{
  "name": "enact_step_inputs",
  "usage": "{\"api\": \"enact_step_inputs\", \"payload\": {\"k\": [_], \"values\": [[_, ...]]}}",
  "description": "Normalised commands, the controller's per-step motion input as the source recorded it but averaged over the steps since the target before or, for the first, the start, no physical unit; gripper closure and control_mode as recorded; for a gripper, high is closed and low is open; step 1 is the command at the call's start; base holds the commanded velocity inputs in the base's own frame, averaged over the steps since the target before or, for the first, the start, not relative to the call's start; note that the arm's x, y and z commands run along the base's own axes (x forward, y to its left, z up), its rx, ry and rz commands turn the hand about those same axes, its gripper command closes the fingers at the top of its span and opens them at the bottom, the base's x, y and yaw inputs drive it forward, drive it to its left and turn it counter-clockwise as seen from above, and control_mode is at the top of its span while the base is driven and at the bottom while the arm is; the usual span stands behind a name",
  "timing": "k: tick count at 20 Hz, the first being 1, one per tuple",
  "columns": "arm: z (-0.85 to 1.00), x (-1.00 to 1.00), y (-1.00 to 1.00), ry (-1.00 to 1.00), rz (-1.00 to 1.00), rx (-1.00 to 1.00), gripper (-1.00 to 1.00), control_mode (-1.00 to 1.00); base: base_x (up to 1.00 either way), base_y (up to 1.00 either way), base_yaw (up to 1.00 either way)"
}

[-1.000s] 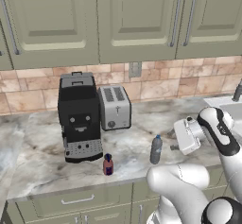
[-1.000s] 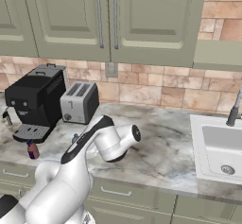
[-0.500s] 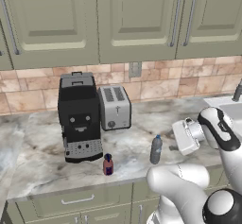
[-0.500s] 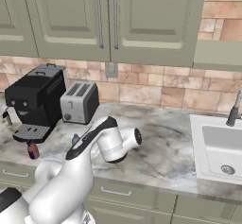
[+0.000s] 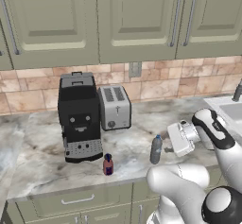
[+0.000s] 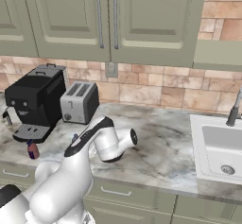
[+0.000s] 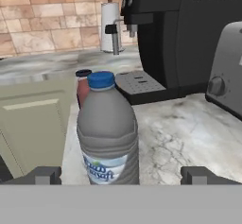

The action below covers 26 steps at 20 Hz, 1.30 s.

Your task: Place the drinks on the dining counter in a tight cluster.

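On the marble counter (image 5: 42, 166), under sage cabinets (image 5: 137, 20) and brick backsplash (image 5: 160, 83), we see a coffee machine (image 5: 79, 116), the red bottle (image 5: 108, 164) and water bottle (image 5: 156, 149) near the front edge, our gripper (image 7: 121, 175) spread wide beside the latter, and the sink (image 6: 222, 147).

Water bottle (image 7: 108, 133): we see clear grey, blue cap, upright near the counter's front edge. Small red bottle (image 5: 108, 165): upright, beside it, apart.

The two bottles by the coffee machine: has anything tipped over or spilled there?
No. The water bottle and the small red bottle both stand upright and capped on the marble counter, with no spill showing.
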Motion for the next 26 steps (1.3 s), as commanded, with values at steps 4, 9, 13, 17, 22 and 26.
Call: {"api": "enact_step_inputs", "payload": {"k": [4, 9, 13, 17, 22, 26], "values": [[-0.29, 0.00, 0.15, 0.02, 0.00, 0.02, -1.00, -1.00, 0.00, 0.00, 0.00], [-0.14, 0.01, 0.06, 0.01, 0.00, 0.01, -1.00, -1.00, 0.00, 0.00, 0.00], [-0.01, 0.09, 0.16, 0.02, 0.00, 0.00, -1.00, -1.00, 0.00, 0.00, 0.00], [0.00, 0.03, 0.24, 0.02, 0.00, 0.00, -1.00, -1.00, 0.00, 0.00, 0.00], [0.00, 0.00, 0.19, 0.04, 0.00, 0.00, -1.00, -1.00, 0.00, 0.00, 0.00], [0.00, -0.01, 0.18, 0.06, 0.00, 0.00, -1.00, -1.00, 0.00, 0.00, 0.00]]}}
